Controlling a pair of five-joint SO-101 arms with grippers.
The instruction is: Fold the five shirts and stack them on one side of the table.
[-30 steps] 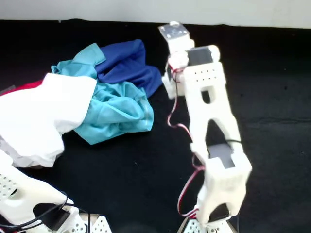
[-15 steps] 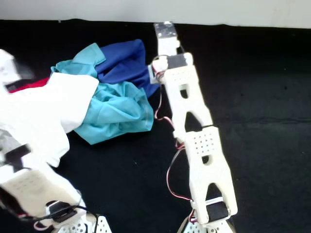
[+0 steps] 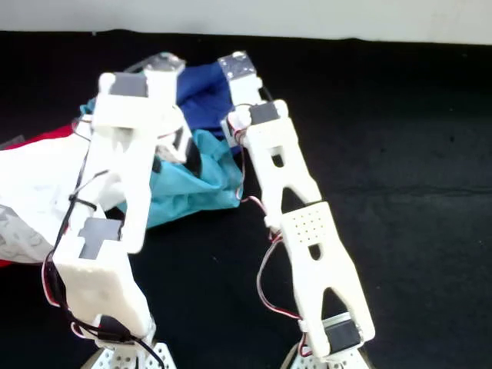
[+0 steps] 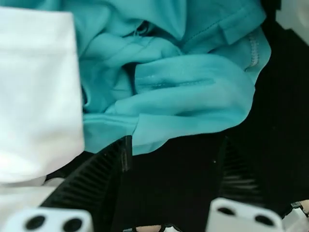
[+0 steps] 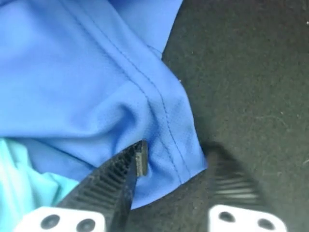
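A pile of shirts lies at the table's left: white (image 3: 46,184), teal (image 3: 196,188), blue (image 3: 204,88), and a red sliver (image 3: 42,140) behind the white one. My left gripper (image 3: 184,154) hangs open over the teal shirt (image 4: 193,96), at its near edge beside the white shirt (image 4: 34,96). Bare table shows between the left fingertips (image 4: 123,150). My right gripper (image 3: 233,123) is open at the blue shirt's right edge. In the right wrist view it (image 5: 176,159) straddles the hemmed corner of the blue shirt (image 5: 82,72), with teal cloth (image 5: 19,179) beside.
The black table (image 3: 400,154) stretches free to the right of the arms and in front of the pile. A pale patterned cloth (image 3: 11,234) lies at the left edge under the white shirt. A light wall runs along the back.
The left arm has moved from the bottom-left corner and stretched out over the pile. The right arm has leaned further forward and left, onto the blue shirt's edge.
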